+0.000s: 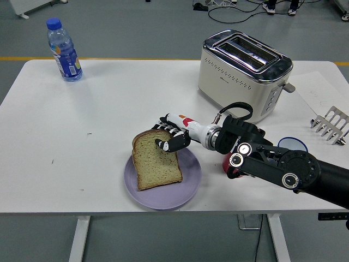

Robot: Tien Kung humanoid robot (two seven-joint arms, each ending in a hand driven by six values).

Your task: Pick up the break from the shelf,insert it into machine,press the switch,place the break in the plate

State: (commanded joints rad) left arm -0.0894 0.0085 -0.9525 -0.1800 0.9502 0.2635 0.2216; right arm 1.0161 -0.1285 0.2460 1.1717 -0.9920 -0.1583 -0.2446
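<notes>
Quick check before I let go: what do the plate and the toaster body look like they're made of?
The plate looks like matte lilac plastic or melamine: even colour, soft sheen, thin rim; glazed ceramic can't be ruled out. The toaster has a cream body, painted metal or plastic, with a perforated band, and a bright mirror-like top, likely chromed or polished steel. The right hand grips the bread.

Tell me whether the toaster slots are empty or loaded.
Empty: both slots of the toaster show nothing sticking out, and the bread lies on the plate.
</notes>
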